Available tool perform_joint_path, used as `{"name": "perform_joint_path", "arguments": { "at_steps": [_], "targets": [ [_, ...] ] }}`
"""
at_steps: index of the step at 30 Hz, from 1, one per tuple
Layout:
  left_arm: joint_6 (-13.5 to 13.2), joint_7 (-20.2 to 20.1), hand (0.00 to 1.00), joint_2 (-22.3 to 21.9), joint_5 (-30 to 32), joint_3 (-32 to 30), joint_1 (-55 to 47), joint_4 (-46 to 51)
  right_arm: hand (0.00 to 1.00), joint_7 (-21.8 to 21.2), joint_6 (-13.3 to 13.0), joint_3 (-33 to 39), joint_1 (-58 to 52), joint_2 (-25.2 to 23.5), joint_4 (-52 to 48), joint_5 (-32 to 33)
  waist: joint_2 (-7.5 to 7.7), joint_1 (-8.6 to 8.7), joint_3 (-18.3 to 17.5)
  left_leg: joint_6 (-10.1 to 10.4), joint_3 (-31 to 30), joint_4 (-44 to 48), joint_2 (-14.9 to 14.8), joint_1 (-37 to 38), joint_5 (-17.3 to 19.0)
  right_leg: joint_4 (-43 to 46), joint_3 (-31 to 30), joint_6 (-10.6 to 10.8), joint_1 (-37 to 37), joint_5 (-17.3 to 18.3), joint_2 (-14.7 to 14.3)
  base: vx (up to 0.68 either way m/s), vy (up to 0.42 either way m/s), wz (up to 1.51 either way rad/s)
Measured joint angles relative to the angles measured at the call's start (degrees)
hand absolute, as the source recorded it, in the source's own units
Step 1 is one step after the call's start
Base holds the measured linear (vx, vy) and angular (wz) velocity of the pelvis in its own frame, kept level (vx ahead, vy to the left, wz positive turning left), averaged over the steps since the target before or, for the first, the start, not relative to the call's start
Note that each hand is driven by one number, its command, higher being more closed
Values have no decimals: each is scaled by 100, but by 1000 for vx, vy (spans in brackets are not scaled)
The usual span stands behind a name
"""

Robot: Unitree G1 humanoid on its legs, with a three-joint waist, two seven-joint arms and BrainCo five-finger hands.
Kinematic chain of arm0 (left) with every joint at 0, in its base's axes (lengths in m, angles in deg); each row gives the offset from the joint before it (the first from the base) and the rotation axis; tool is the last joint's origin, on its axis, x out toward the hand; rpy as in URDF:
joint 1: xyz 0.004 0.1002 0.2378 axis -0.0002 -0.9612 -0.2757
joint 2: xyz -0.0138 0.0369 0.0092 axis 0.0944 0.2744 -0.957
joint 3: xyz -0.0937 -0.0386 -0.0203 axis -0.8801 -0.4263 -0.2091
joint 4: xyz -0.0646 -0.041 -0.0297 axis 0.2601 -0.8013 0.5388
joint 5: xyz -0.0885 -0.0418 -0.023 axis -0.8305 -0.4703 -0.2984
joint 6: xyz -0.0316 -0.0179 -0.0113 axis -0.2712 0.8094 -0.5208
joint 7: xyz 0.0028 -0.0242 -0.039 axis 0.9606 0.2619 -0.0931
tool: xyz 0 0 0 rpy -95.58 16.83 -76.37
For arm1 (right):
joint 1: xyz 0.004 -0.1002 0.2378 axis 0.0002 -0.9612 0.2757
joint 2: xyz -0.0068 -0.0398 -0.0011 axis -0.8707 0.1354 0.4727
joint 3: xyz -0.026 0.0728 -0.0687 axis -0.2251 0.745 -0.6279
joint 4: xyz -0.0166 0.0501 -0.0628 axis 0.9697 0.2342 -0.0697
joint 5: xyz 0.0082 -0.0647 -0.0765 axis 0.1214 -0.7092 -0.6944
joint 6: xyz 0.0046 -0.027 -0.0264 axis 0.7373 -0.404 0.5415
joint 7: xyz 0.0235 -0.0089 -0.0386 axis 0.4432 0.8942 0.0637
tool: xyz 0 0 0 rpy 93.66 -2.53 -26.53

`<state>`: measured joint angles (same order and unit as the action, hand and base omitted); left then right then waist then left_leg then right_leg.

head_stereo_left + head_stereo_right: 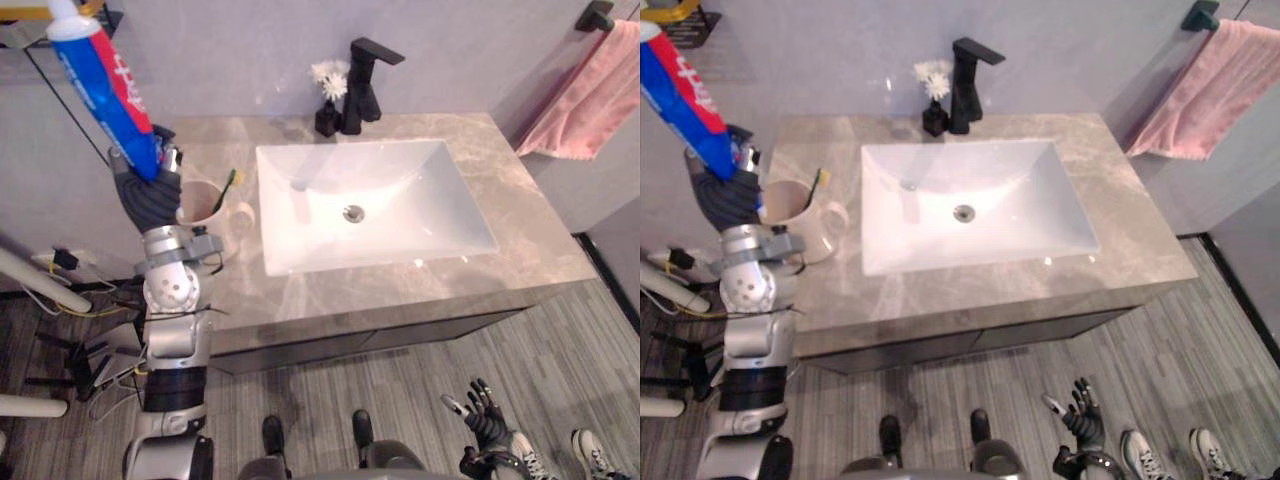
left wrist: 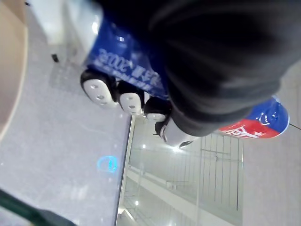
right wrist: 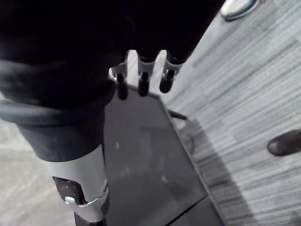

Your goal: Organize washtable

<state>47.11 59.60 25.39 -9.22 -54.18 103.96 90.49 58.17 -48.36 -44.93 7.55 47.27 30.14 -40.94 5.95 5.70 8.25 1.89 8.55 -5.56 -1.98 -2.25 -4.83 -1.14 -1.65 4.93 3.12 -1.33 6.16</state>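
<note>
**Tube (image 1: 100, 85) up beside the mug (image 1: 215, 218)**

I'm gripping the glossy blue, red and white tube in my left hand (image 1: 150, 195), fingers curling round it, forearm standing upright by the beige mug on the veined marble surface (image 1: 520, 200). My right hand (image 1: 487, 418) is hanging low, fingers loose.

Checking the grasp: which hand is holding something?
The left hand, raised beside the mug, is curled round the toothpaste tube. The right hand hangs low over the floor, fingers relaxed and empty.
</note>
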Motion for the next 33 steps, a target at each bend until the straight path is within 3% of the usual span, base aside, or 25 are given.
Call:
{"name": "perform_joint_path", "arguments": {
  "at_steps": [24,33],
  "targets": [
    [1,92,100,0,0,0,2,-2,0,0,0,0,0,0,0,1,28,54,-18,0,27,0,0,2,0,-1,-16,1,14,-1,1,0,0,0],
    [2,97,100,-1,1,-3,153,-83,0,0,0,0,-12,-1,-1,1,41,147,-28,2,74,0,-3,6,1,-3,-49,5,31,-4,0,0,0,-2]
  ]
}}
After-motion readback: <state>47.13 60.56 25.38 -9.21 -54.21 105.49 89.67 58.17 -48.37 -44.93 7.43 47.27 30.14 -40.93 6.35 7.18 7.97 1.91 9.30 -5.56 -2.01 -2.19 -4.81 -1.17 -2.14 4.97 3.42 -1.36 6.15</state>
